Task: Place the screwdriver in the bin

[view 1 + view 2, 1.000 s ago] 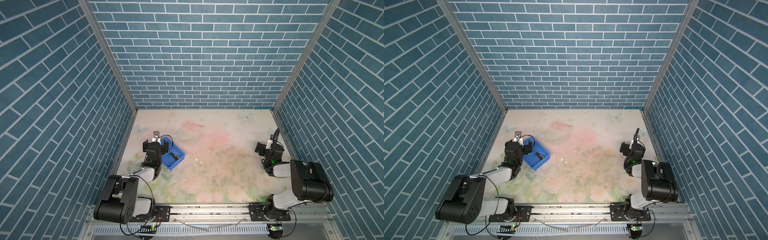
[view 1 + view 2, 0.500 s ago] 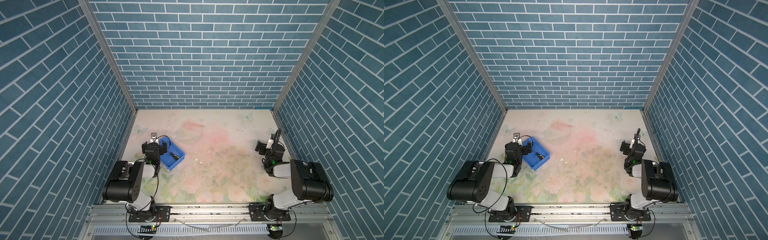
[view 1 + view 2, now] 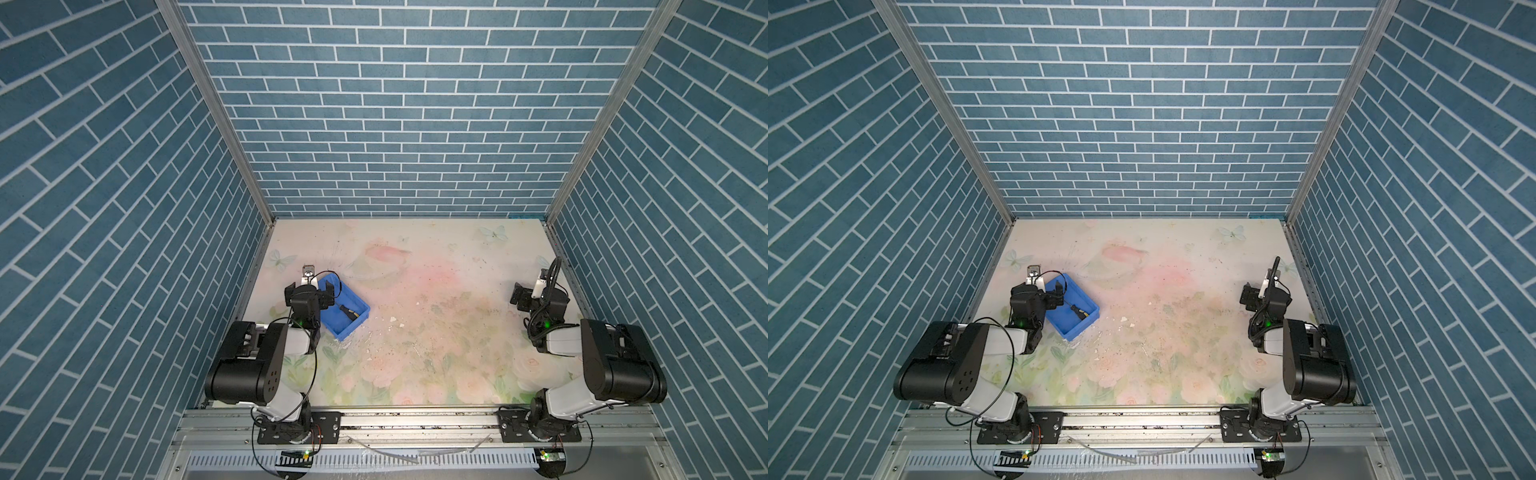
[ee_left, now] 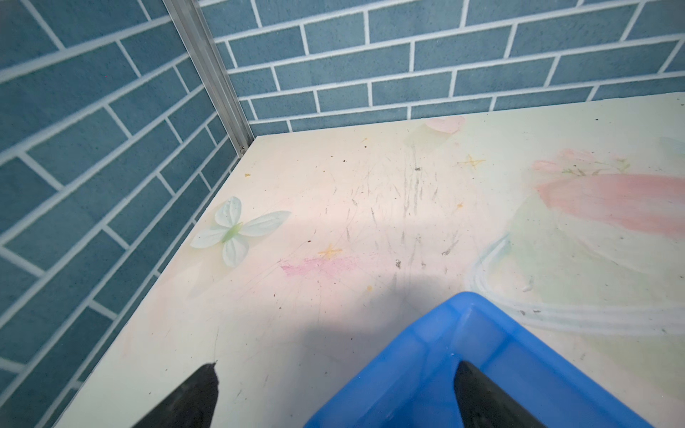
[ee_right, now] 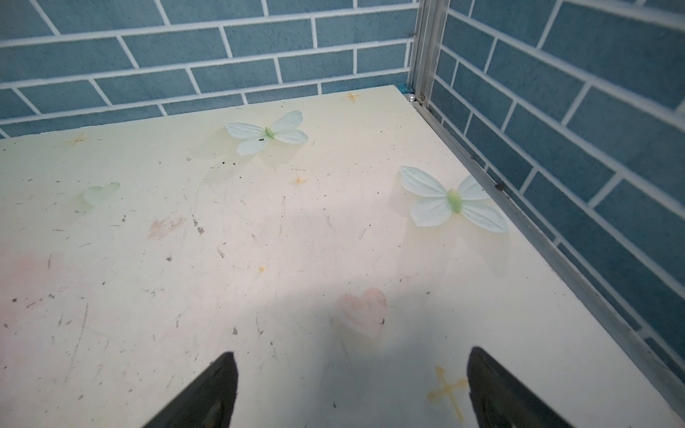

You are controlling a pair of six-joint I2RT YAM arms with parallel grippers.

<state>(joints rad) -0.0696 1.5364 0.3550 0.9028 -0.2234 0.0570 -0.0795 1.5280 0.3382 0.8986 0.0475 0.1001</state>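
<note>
By the bin (image 3: 337, 322) — left arm (image 3: 245, 370), closer-tucked.

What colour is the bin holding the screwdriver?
The bin is bright blue, clearest in the left wrist view.

The bin (image 4: 407, 370) is smooth, faintly glossy plastic. Around it the bench (image 4: 370, 222) looks matt, scratched and speckled; the corner post (image 4: 211, 74) is brushed metal.
</note>
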